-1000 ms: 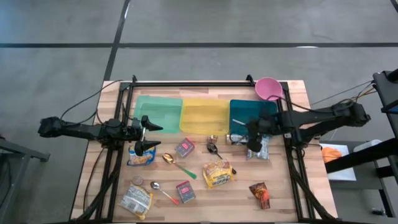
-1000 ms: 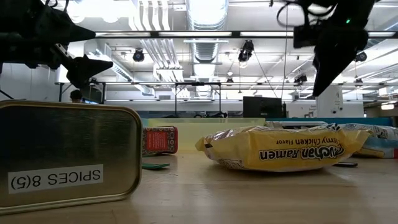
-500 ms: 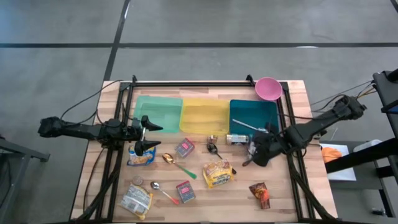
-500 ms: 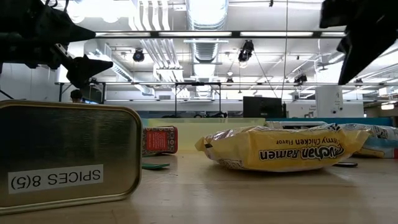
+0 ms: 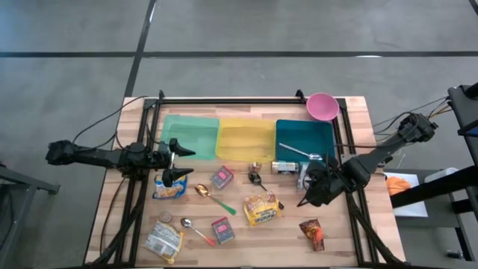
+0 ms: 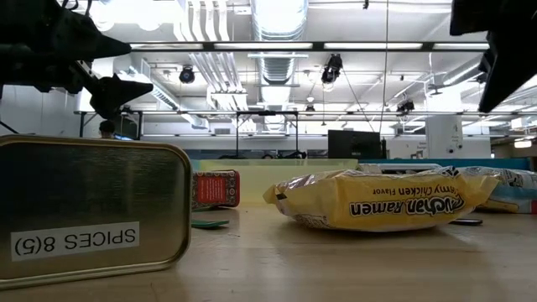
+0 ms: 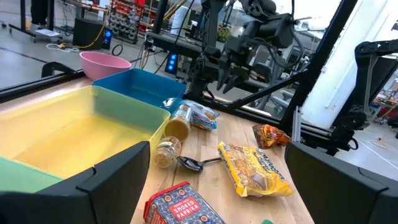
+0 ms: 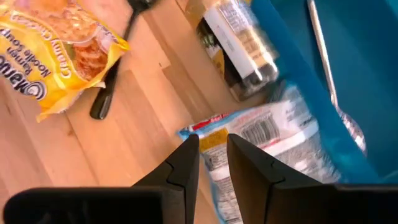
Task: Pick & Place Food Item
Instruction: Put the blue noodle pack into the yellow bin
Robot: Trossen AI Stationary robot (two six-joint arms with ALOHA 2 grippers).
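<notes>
My right gripper [image 5: 304, 199] hangs above the table, slanting down, just on the near side of a white and silver snack packet [image 8: 267, 140] that lies flat beside the teal bin [image 5: 304, 137]. Its fingers [image 8: 186, 163] stand almost together with only a slit between them and nothing in it. A yellow ramen packet [image 5: 261, 208] lies flat to its left. My left gripper [image 5: 181, 164] waits open and level at the table's left, above a small blue packet [image 5: 169, 187].
Green [image 5: 190, 137] and yellow [image 5: 244, 140] bins adjoin the teal one; a pink bowl [image 5: 322, 106] is at the back. On the wood lie a spice jar [image 5: 284, 166], a black spoon [image 8: 115, 81], two red tins [image 5: 222, 177], an orange packet [image 5: 313, 233] and more spoons.
My right gripper has swung from over the white packet by the teal bin toward the table's near edge, rolling as it went. The packet has stayed on the table.
</notes>
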